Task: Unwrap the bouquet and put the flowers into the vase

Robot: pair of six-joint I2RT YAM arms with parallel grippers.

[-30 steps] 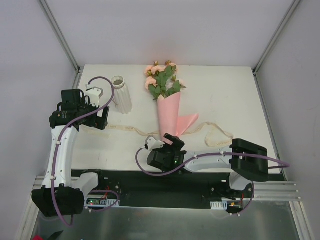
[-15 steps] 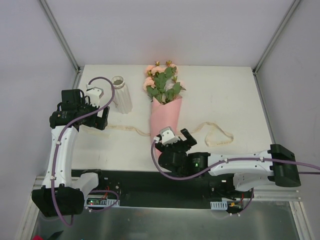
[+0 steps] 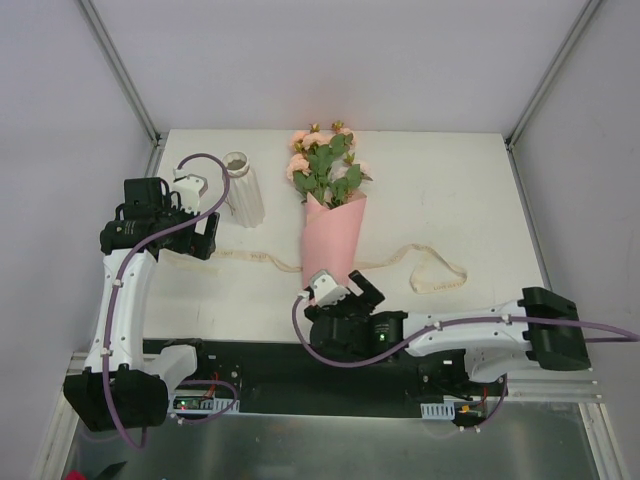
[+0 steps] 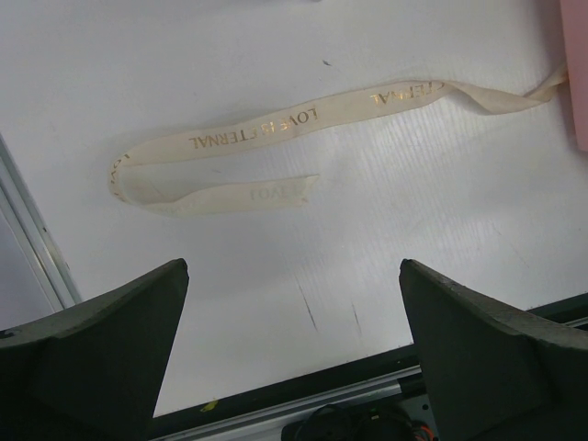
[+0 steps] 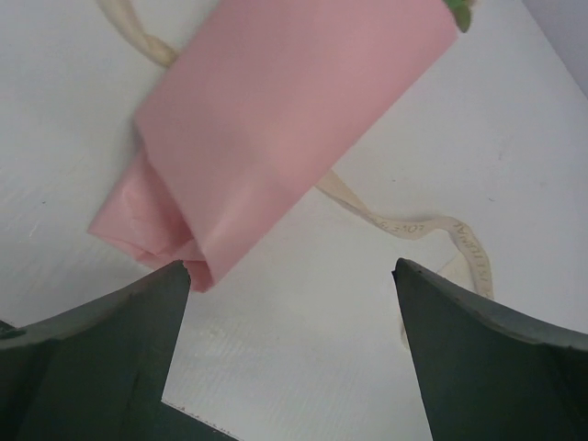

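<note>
My right claw [image 3: 340, 286] stood with its jaws spread wide and nothing between them, positioned at the narrow lower tip of the bouquet [image 3: 331, 232]. In the right wrist view the folded tip of the pink paper cone [image 5: 276, 119] lay just ahead of one of my fingers [image 5: 101, 358]; I could not tell whether paper and finger touched. The bouquet lay flat near the middle of the table [image 3: 460, 190], tip toward my bases, with the flowers [image 3: 324, 166] projecting from the wide far end of the cone. The cream ribbon [image 4: 276, 138] was untied and lay loose on the table, running out to either side of the cone's lower part; its left end was folded back into a flat loop and showed gold lettering. My left claw [image 4: 294, 276] was likewise fully apart and held nothing, poised above that left end of the ribbon. The vase [image 3: 243, 190] stood upright near the far left of the table, just beside my left claw and apart from the bouquet.
</note>
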